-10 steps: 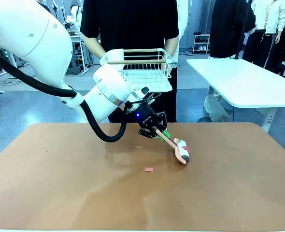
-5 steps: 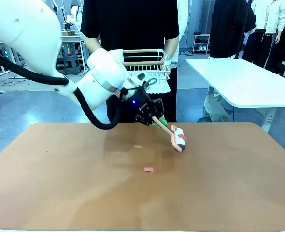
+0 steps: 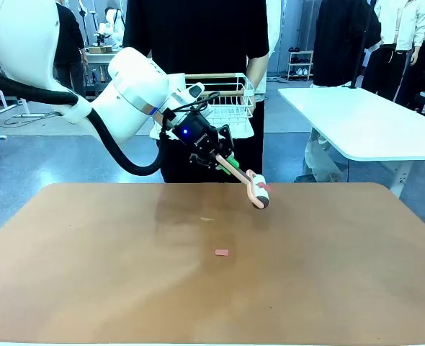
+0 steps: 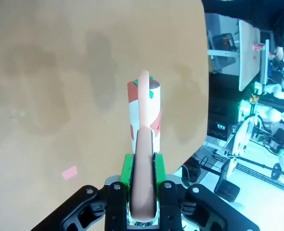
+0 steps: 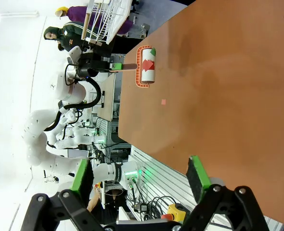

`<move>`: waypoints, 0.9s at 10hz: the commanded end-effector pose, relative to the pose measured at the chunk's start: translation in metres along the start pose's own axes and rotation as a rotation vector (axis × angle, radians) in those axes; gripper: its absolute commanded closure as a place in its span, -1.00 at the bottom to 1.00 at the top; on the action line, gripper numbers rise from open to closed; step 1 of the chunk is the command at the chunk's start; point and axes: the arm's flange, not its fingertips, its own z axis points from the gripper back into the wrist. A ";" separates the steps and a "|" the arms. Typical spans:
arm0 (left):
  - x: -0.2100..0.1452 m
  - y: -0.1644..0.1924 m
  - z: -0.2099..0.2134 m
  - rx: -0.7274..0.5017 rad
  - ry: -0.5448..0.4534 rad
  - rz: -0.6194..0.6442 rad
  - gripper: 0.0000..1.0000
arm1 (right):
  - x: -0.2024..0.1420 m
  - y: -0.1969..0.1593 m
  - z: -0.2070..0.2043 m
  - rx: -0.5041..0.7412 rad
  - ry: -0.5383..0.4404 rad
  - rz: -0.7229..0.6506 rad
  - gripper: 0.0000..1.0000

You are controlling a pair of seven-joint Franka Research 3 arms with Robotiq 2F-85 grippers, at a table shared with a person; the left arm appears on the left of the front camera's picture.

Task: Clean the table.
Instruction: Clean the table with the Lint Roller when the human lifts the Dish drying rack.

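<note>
while the left gripper (image 3: 225,166) clamps the handle of a lint roller (image 3: 258,196) raised above the far middle of the table (image 3: 328,288), a pink scrap (image 3: 222,253) lies nearer, at centre. the right gripper (image 5: 139,177) stands wide and empty.

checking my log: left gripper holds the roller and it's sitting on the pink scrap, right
No. The left gripper holds the roller, but the roller is not on the pink scrap: the front view shows the scrap lying apart from it.

No legible text, labels, brands, numbers, signs anywhere except the brand name ROBOTIQ on the left gripper
</note>
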 end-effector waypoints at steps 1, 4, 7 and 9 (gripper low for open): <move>-0.026 0.007 0.029 0.017 0.013 0.040 0.58 | 0.000 0.003 0.001 0.015 -0.004 0.008 -1.00; -0.086 0.063 0.113 -0.018 0.016 0.079 0.58 | 0.000 0.003 0.001 0.015 -0.004 0.008 -1.00; -0.118 0.125 0.183 -0.033 0.025 0.019 0.58 | 0.000 0.003 0.001 0.015 -0.004 0.008 -1.00; -0.138 0.168 0.215 -0.021 -0.007 -0.051 0.58 | 0.000 0.003 0.001 0.015 -0.004 0.008 -1.00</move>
